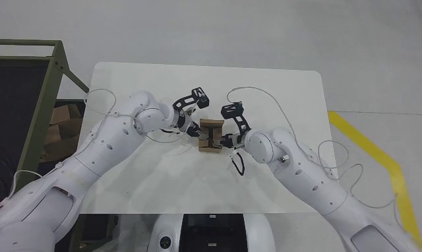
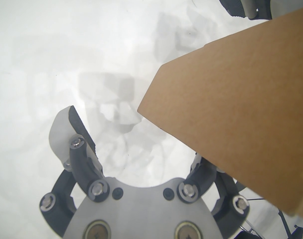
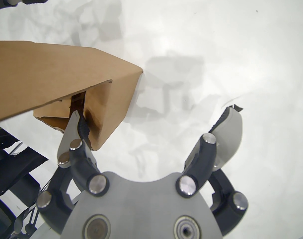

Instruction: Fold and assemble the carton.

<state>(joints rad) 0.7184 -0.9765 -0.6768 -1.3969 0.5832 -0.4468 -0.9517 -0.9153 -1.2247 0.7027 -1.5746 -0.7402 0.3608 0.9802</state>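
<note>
Carton: We see the brown cardboard carton [image 1: 211, 134] standing about midway across the white counter [image 1: 132, 179], well apart from every edge and corner. It is partly folded. In the right wrist view one end is open, with a flap bent inward and a dark gap beside it.

Right gripper: We find the right gripper [image 3: 152, 115] spread wide at the carton's open end, on the side toward the counter's right edge. One of its fingers [image 3: 76, 125] is tucked into the opening and touches the inner flap. The other finger hangs free over bare counter, well apart from the cardboard.

Left gripper: We see the left gripper [image 2: 131, 138] at the opposite side of the carton, toward the counter's left edge, with its fingers parted. One finger stands clear over the counter. The other is hidden behind a smooth cardboard panel, so we cannot tell whether it touches.

Between the grippers: The carton sits between the two grippers. A padded fingertip of each one shows in the other's wrist view, beyond the cardboard.

Cable: A black cable [image 1: 237, 165] hangs in a loop from the right gripper just beside the carton, toward the near edge.

Rack: Past the counter's left edge we see a green-framed rack [image 1: 49, 100] with cardboard pieces [image 1: 60, 130] in it.
</note>
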